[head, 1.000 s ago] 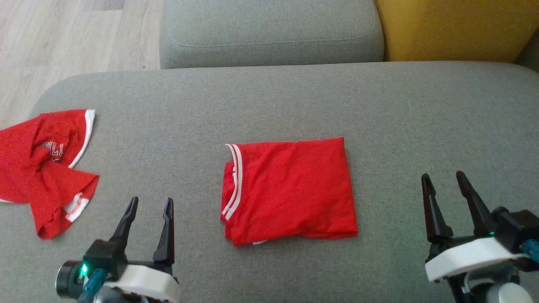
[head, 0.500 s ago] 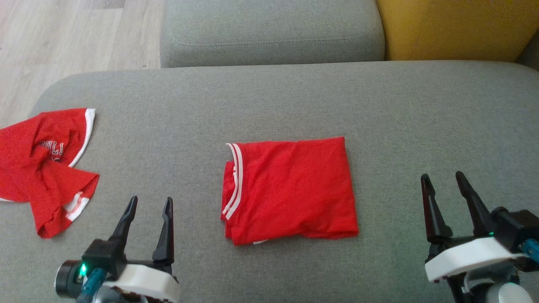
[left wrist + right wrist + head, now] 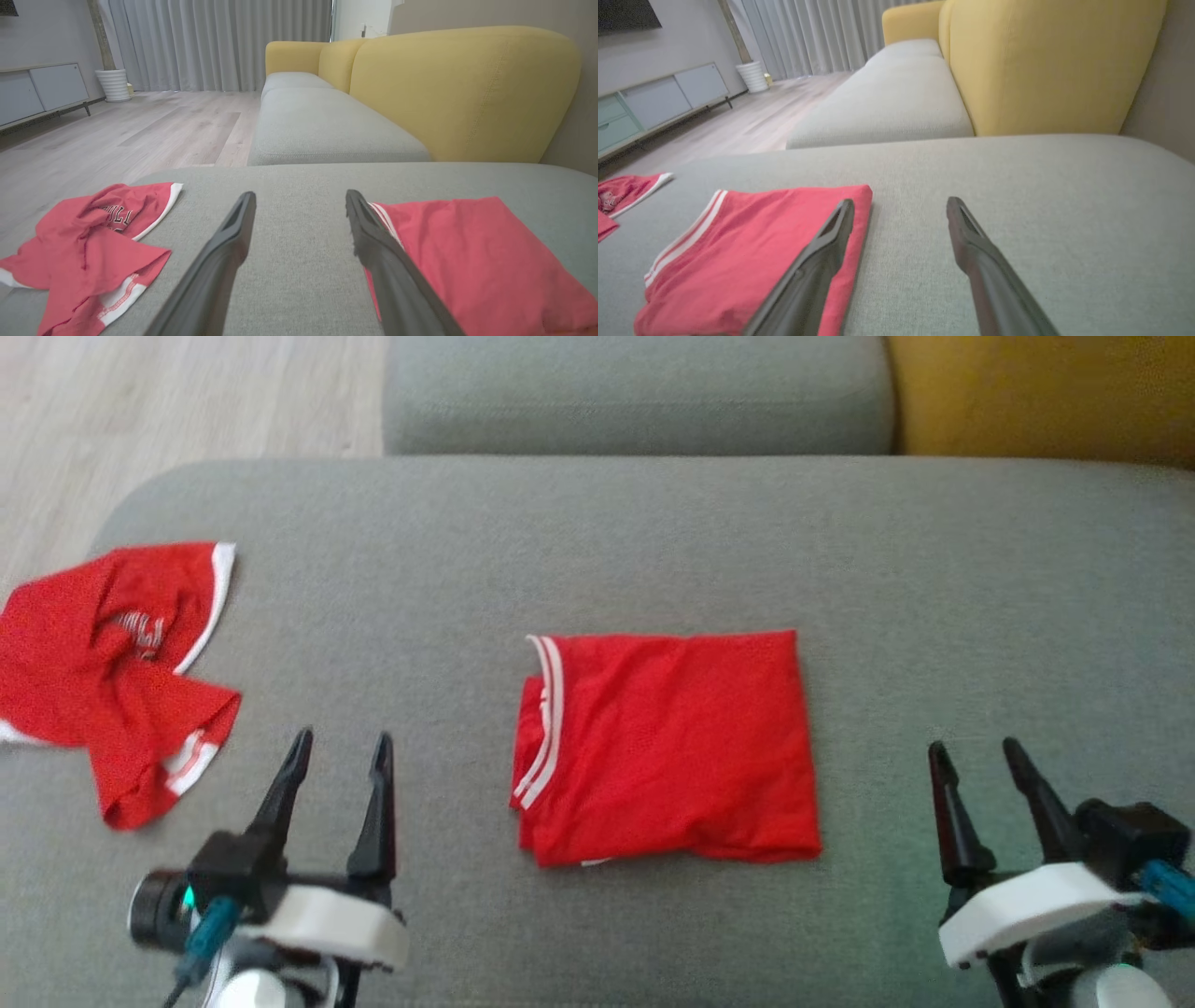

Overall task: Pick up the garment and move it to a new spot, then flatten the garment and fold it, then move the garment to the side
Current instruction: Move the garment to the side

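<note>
- While both tools are hovering over the near edge, the folded garment [image 3: 667, 747] is lying as a red rectangle in the middle of the grey cushion [image 3: 653, 541]. Its white-striped edge is facing left and a few wrinkles are running along its near side.
- Tool, left gripper [image 3: 342, 739]: sitting near and to the left of the folded garment, apart from it. Its fingers are standing wide, pointing far and carrying nothing.
- Tool, right gripper [image 3: 972, 747]: sitting near and to the right of the folded garment, also apart from it. Its fingers are likewise spread wide and carrying nothing.
- Other item, crumpled garment [image 3: 112, 681]: red with white trim and some lettering, lying bunched at the left edge of the cushion. It is well apart from the folded one, and nothing is touching it.
- Step in hand, as judged: the fold is looking finished, so the move to the side is appearing due. No grasp is being made yet.
- Next move, as judged: it is calling for the right gripper alone coming in on the garment's right edge and pinching through all layers. Holding the layers together would be keeping the stack from opening. Bare cushion on the right is offering room, while the left is already holding the crumpled piece.
</note>
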